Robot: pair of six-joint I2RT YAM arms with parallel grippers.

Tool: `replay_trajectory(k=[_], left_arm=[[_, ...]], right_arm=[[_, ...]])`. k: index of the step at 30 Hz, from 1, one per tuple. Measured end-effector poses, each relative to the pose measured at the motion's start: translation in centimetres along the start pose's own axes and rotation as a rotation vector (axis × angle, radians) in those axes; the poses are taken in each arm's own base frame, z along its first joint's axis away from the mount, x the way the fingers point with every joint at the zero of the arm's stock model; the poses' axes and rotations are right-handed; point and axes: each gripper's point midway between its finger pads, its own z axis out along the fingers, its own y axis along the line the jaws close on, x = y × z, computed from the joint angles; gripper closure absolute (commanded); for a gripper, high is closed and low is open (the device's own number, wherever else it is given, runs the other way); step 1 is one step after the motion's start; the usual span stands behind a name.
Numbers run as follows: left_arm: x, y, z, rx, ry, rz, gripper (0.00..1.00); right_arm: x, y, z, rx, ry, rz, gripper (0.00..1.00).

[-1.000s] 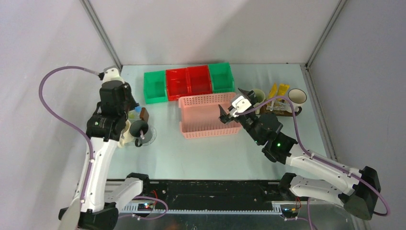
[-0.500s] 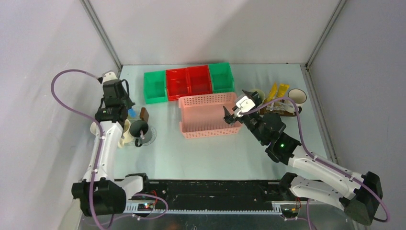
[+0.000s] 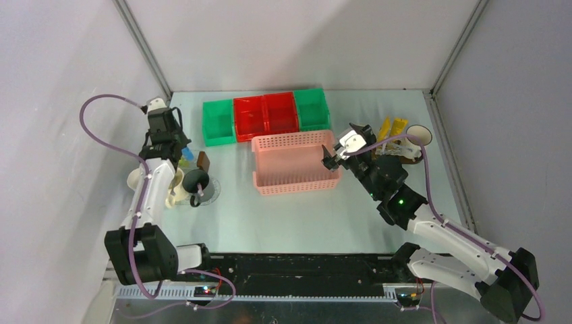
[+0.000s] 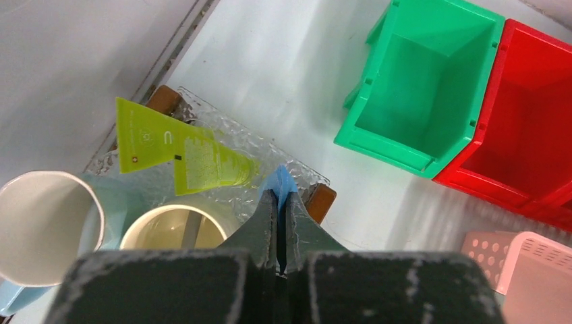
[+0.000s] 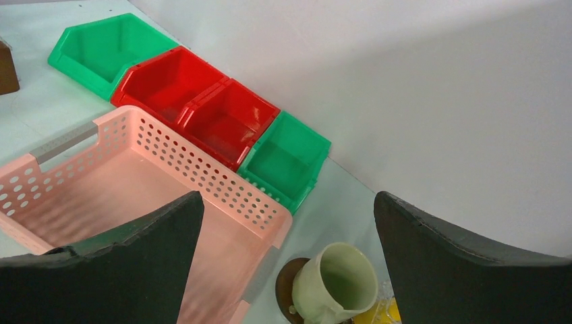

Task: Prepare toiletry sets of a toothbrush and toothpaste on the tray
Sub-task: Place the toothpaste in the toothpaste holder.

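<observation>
The left arm has come down over the left side of the bench (image 3: 283,216) since a moment ago, and the right arm has shifted slightly to the right.

The left claw (image 4: 278,202) is clenched, and the flat end of a small blue tube (image 4: 280,183) is pinched at its tips. It hangs over a clear patterned tray by the left edge of the bench. A yellow-green tube (image 4: 182,152) stands upright on that tray. Just nearer stands a cream ceramic mug (image 4: 162,210) with a thin silvery brush (image 4: 191,226) leaning inside it. A white ceramic mug (image 4: 94,216) stands beside the cream one on the side toward the left edge.

The right claw (image 5: 287,199) is released, its jaws spread wide and holding nothing. It hovers above the far right corner of a pink lattice plastic basket (image 5: 202,162). Beyond the basket, green and red plastic bins (image 5: 222,115) stand in a row along the far edge. The dark brown wooden board (image 5: 287,287) lies near the far right corner and carries a pale green ceramic mug (image 5: 340,280). Yellow tubes (image 3: 391,127) and a second white mug (image 3: 419,135) are there too.
</observation>
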Motion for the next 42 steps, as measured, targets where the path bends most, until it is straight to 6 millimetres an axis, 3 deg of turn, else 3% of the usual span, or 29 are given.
replay_trajectory(k=[21,26,34,39,42], left_arm=[[3.9,0.0,3.0,-0.007,0.08,0.02,0.98],[4.9,0.0,4.0,-0.013,0.098,0.023,0.83],[5.1,-0.1,4.0,0.0,0.1,0.016,0.52],[4.1,0.0,2.0,0.013,0.072,0.01,0.35],[2.8,0.2,0.0,0.031,0.03,0.004,0.19]], right_arm=[[1.0,-0.5,0.4,-0.008,0.011,0.02,0.01],[1.0,-0.4,0.4,-0.013,0.011,0.021,0.01],[0.2,-0.9,-0.5,-0.004,-0.007,0.035,0.01],[-0.6,-1.7,-1.8,0.018,-0.022,0.059,0.01],[-1.0,-2.7,-3.0,0.058,-0.021,0.092,0.01]])
